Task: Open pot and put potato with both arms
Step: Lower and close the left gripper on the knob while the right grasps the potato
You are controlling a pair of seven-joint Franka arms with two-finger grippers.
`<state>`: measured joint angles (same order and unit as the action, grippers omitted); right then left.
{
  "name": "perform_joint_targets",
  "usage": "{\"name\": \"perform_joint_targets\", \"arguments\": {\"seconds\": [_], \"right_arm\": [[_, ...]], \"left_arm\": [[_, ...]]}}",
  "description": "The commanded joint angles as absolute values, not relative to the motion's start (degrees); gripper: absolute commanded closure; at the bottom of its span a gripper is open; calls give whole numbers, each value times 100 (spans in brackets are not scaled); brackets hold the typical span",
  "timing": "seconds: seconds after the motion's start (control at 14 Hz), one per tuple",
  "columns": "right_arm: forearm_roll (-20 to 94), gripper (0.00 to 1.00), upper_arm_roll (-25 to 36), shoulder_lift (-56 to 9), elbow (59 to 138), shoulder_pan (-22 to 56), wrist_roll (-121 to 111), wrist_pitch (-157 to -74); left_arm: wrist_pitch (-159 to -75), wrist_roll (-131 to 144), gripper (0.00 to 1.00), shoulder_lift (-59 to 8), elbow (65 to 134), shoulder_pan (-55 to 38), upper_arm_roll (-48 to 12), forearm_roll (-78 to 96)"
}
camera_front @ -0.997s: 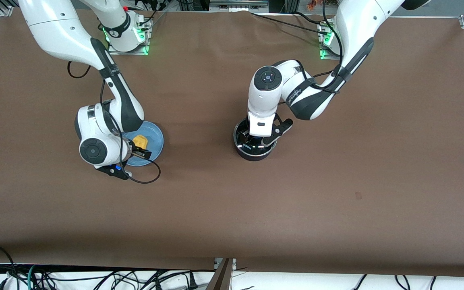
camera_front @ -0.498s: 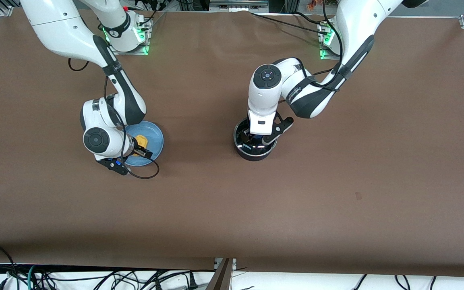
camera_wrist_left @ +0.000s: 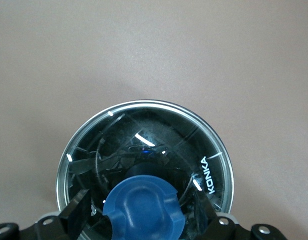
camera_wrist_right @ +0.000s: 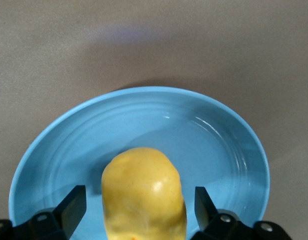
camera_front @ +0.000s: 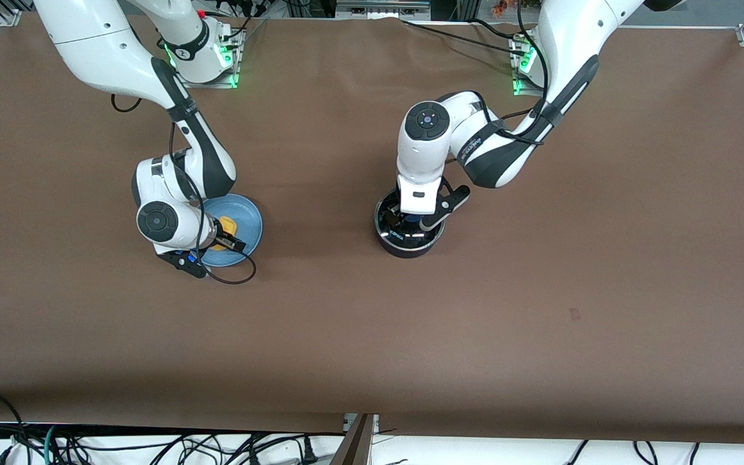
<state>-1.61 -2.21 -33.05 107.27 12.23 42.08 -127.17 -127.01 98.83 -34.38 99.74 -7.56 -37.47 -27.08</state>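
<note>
Your round black pot (camera_front: 407, 240) sits mid-table with its clear glass lid (camera_wrist_left: 144, 150) on; the left gripper (camera_wrist_left: 144, 217) straddles the blue knob (camera_wrist_left: 144, 212), fingers spread apart. The lumpy yellow potato (camera_wrist_right: 143, 197) lies on the glossy light-blue plate (camera_wrist_right: 218, 145) toward the right arm's end, between the right gripper's (camera_wrist_right: 141, 207) open fingers.

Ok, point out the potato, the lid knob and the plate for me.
potato (camera_wrist_right: 144, 197): right wrist view, middle of its yellow top.
lid knob (camera_wrist_left: 144, 212): left wrist view, centre of the blue knob.
plate (camera_wrist_right: 213, 145): right wrist view, bare blue surface.

right gripper (camera_front: 222, 237) closer around potato (camera_front: 227, 227)
</note>
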Motion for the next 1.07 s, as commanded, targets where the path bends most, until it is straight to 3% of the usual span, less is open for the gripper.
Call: {"name": "perform_joint_targets", "arguments": {"seconds": [0.0,0.14,0.43,1.0], "right_arm": [[-88,40,-229,-3059,11004,1213,4254,-12823],[-88,57,-229,-3050,11004,1213,4254,-12823],[-88,70,-229,-3050,10986,1222,4254,-12823],[-97,71,-255,-3050,10934,1222,4245,-12823]], "left_arm": [[-12709,10142,9,-3349,10081,-782,-3753,-2777],[-12718,10186,9,-3392,10081,-800,-3753,-2777],[-12858,10379,10,-3445,10072,-922,-3744,-2821],[-12894,10468,14,-3559,10037,-976,-3700,-3005]]}}
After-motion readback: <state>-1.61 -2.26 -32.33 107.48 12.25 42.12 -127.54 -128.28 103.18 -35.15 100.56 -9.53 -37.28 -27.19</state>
